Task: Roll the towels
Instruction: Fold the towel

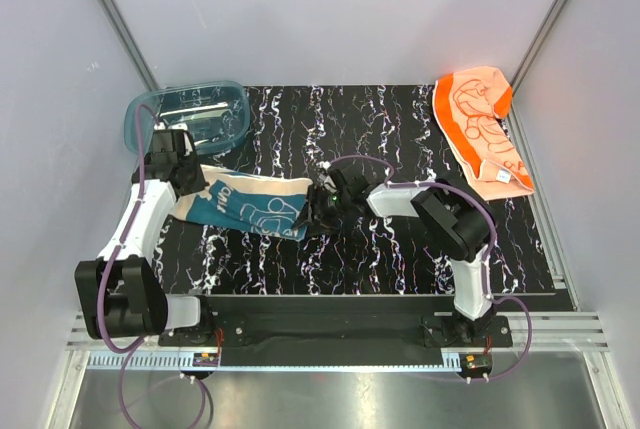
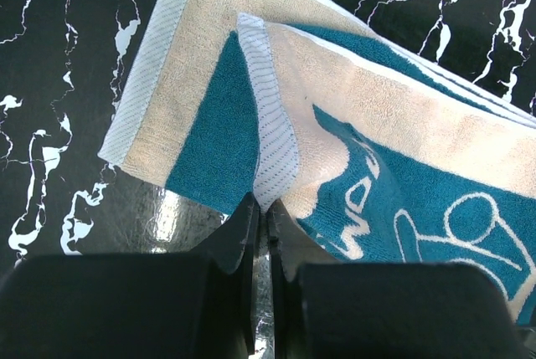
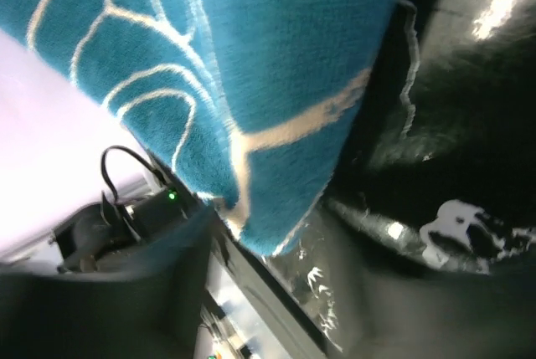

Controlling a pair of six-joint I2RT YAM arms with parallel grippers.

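My L tool [image 2: 261, 218] is clenched on the white hem of the teal-and-beige towel [image 1: 250, 207], pinching a fold at its left end. The towel lies across the black marbled desk [image 1: 390, 254] between both arms, front-left of centre. My R tool [image 1: 318, 211] sits at the towel's right end w/ the teal cloth draped over it; wrist view is too blurred, so can't tell if it's gripping. Farther back: clear blue bin [image 1: 188, 117] at left, orange towel [image 1: 482, 127] in the far-right corner, well apart.
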